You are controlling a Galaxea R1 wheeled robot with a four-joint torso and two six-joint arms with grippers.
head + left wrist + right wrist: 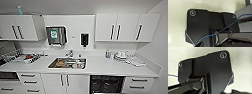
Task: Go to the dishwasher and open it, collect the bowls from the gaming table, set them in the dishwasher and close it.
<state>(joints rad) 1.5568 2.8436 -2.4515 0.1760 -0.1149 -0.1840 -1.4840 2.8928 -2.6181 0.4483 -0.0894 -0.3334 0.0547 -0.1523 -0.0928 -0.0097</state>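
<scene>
The dishwasher [106, 84] is straight ahead, built in under the white counter [100, 68], just right of the sink cabinet. Its front stands open, showing a dark interior with racks. The bowls and the gaming table are out of view. In both wrist views the robot's own dark plate and jointed bar hang over a pale speckled floor [176, 25] [243, 65].
A steel sink [67, 63] holding dishes is set into the counter, with a dish rack [30, 58] to its left and cups and cloths [122, 56] to its right. White drawers [137, 83] stand to the right of the dishwasher. A side wall [160, 50] closes in on the right.
</scene>
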